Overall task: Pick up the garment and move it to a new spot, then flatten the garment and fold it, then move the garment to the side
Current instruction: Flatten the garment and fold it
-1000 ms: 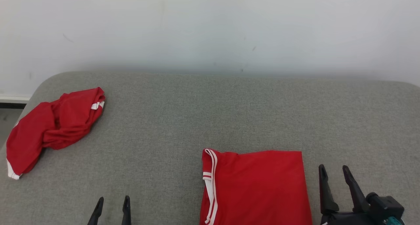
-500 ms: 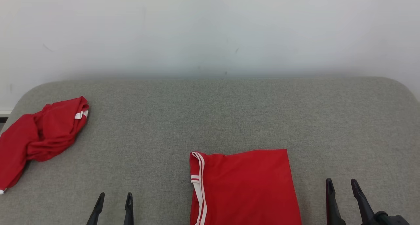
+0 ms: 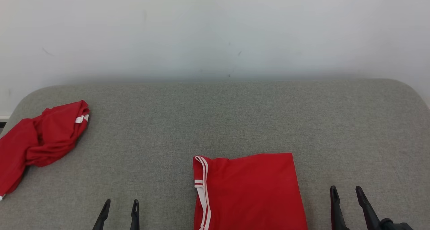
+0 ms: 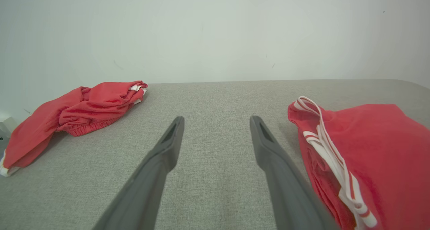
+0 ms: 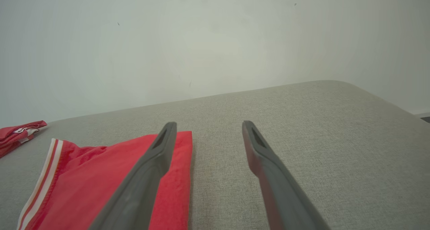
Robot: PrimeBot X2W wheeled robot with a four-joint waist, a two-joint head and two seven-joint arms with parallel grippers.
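- folded red garment (image 3: 248, 193): lies flat as a neat rectangle at the near middle of the grey padded surface (image 3: 235, 116), with white-striped trim along its left edge; cut off by the head view's bottom edge.
- crumpled red garment (image 3: 40, 142): sits bunched in a heap at the surface's left edge, white trim showing, well apart from the folded one.

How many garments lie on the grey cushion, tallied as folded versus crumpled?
Folded garment, red: 1
Crumpled garment, red: 1
Total: 2
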